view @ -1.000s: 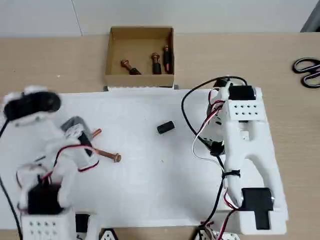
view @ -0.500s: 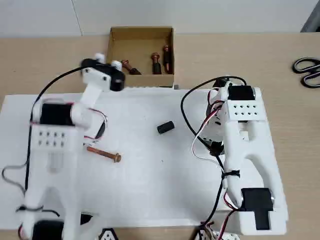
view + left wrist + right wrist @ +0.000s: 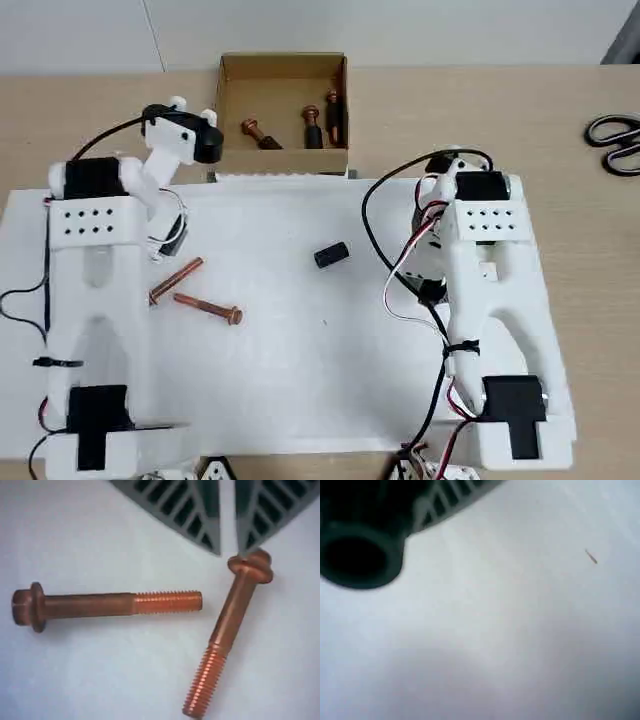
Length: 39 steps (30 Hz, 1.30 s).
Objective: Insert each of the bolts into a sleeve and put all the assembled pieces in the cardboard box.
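Left gripper (image 3: pixel 227 547): hanging over the white mat (image 3: pixel 300 380), fingers narrowly parted and gripping nothing, tips right by the head of one bolt (image 3: pixel 227 635).
Second bolt (image 3: pixel 105 605): lying near the first, not touching it.
Sleeve (image 3: pixel 331 254): lying mid-mat between the arms, well apart from both bolts.
Right gripper (image 3: pixel 447 500): holding another sleeve, away from the one on the mat.
Left arm (image 3: pixel 95 215): overhanging the mat's left side, covering its own gripper from above.
Cardboard box (image 3: pixel 228 100): standing beyond the mat, holding three assembled pieces (image 3: pixel 313 128).
Scissors (image 3: pixel 612 143): lying at the table's (image 3: pixel 560 100) edge.
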Each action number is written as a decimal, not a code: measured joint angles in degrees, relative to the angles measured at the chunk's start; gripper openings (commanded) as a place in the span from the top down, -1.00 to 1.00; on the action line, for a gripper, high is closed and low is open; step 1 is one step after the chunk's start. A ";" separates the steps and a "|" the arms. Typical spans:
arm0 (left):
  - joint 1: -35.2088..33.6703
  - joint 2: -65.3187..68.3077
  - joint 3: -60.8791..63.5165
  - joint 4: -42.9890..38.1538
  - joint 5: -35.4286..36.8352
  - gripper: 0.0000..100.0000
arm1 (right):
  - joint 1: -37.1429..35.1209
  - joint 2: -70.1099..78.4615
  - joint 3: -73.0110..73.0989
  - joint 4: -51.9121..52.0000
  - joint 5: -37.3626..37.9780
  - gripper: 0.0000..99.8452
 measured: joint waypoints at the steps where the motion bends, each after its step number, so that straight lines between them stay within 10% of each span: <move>1: 0.53 0.26 0.00 0.00 -0.44 0.99 | 0.00 0.00 0.00 -0.18 0.00 1.00; 7: 3.43 0.62 0.70 -0.44 -8.79 0.99 | 0.00 0.00 0.00 -0.44 0.00 1.00; 19: 2.64 0.70 9.49 -3.34 -50.37 0.99 | 1.14 0.00 0.00 -0.44 0.00 1.00; 39: 11.52 0.70 12.40 -0.26 -53.27 0.84 | 8.26 0.00 0.00 -0.44 0.00 1.00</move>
